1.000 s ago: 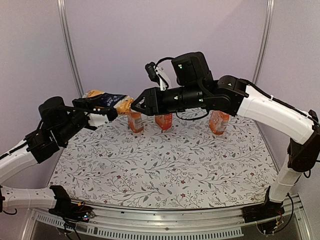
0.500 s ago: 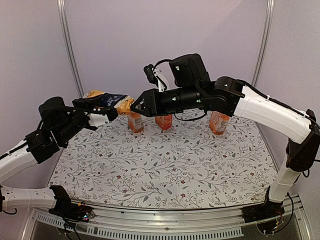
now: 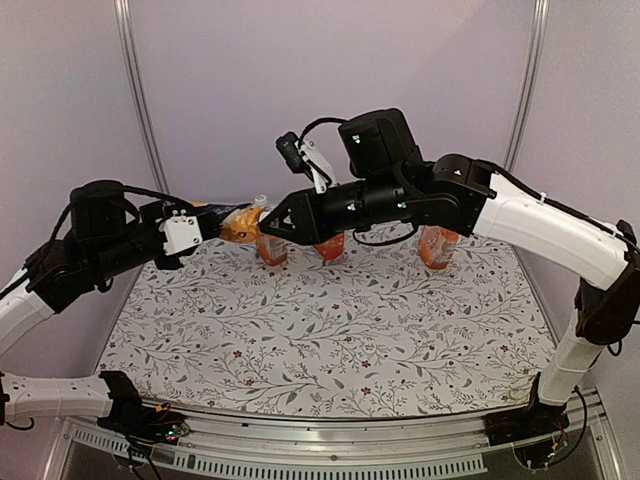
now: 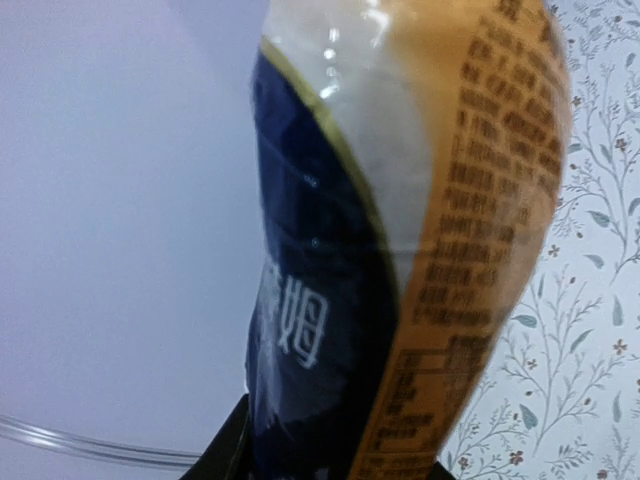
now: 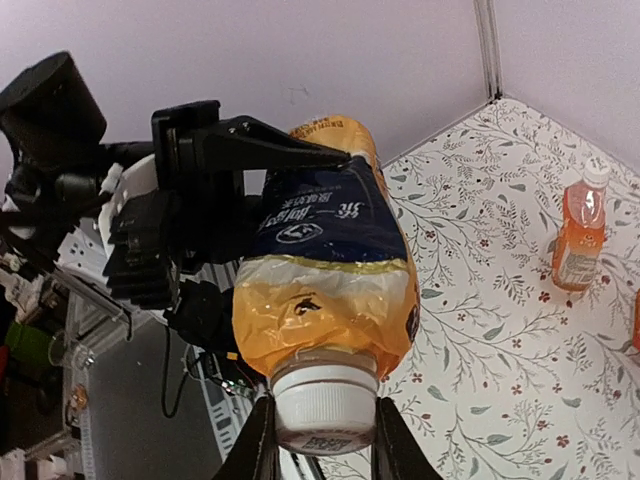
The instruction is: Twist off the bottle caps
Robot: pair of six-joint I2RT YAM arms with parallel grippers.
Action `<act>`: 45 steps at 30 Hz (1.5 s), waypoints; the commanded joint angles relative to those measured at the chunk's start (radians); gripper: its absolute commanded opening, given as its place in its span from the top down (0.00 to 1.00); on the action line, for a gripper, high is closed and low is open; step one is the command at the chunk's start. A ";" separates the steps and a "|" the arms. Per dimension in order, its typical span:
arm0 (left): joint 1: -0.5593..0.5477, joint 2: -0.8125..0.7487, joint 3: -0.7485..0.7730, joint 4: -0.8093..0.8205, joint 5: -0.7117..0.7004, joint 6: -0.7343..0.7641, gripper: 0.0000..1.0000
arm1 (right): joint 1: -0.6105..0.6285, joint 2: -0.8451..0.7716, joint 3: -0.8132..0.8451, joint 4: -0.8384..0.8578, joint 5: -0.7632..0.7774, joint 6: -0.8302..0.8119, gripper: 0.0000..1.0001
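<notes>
White Chinese characters on bottle (image 4: 400, 200) label (image 4: 310, 330), too blurred to read; fine print beside them unreadable. Printed code on cap (image 5: 325, 400) band, illegible.

Seen from above, the right arm (image 3: 400, 200) hides the tops of the middle bottle (image 3: 330, 246) and the rightmost bottle (image 3: 438, 247). In the left wrist view the black-labelled bottle (image 4: 380, 250) overruns the frame at both ends, its print blurred. The right pincer (image 5: 323, 425) beside the bottle cap (image 5: 322, 398) runs off the bottom edge.

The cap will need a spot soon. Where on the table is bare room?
Bare: the tablecloth, middle and near side, from the near edge up to the three standing bottles. Crowded: the far edge, around those bottles.
</notes>
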 commanded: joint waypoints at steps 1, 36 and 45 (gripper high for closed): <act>-0.022 0.005 0.070 -0.338 0.404 -0.342 0.97 | 0.111 -0.063 -0.050 -0.105 -0.018 -0.514 1.00; -0.023 -0.005 -0.033 -0.067 0.081 -0.459 0.90 | 0.059 -0.146 -0.049 -0.065 0.216 -0.128 0.05; -0.051 -0.007 -0.129 0.211 -0.160 -0.149 0.91 | -0.006 -0.046 -0.012 0.014 0.153 0.272 0.12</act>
